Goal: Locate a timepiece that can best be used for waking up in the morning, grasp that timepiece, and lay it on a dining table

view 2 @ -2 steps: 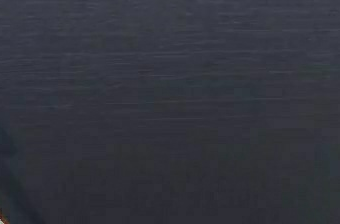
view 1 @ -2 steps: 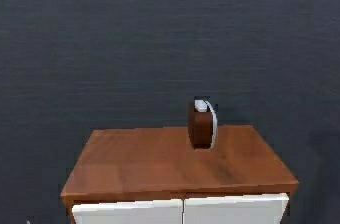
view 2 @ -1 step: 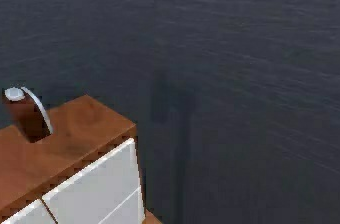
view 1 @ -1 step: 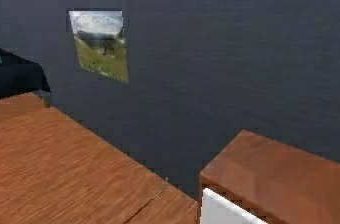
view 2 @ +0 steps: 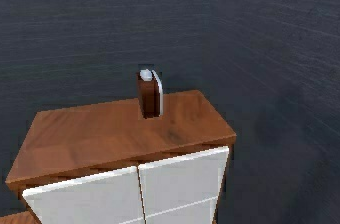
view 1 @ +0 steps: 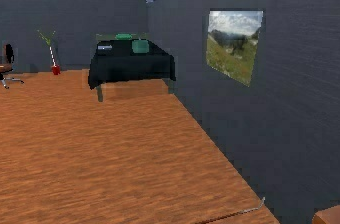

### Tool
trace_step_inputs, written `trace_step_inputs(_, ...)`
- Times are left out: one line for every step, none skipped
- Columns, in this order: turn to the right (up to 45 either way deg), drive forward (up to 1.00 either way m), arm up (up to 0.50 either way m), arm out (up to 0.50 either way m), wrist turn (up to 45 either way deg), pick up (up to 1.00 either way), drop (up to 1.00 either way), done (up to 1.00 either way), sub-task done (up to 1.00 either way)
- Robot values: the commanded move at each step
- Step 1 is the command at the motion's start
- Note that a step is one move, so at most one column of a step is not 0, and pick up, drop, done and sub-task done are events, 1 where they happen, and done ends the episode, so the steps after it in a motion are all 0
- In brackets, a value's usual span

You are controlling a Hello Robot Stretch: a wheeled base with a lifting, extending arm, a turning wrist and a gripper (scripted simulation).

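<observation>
Cabinet (view 2: 88, 140), white-fronted, brown wooden top
1 small brown, pale-rimmed upright object (view 2: 150, 92) stands on it — gripper state: cannot tell.

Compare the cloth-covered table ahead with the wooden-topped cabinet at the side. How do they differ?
The table is draped in dark cloth; the cabinet shows a bare brown wooden top over white fronts. The table carries flat green things; the cabinet, one small upright brown thing. Each stands by a dark wall.

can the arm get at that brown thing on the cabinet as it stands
Probably yes: the small brown thing stands alone on the cabinet top, on the arm's side, with nothing in front of it; only the wall lies behind.
</observation>
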Motion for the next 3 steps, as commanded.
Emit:
trace_step_inputs(0.0,0.0,0.5,0.0,0.0,0.0,0.0,0.0,0.0)
trace_step_inputs(0.0,0.0,0.38,0.0,0.0,0.0,0.0,0.0,0.0)
trace_step_inputs(0.0,0.0,0.0,0.5,0.0,0.0,0.0,0.0,0.0)
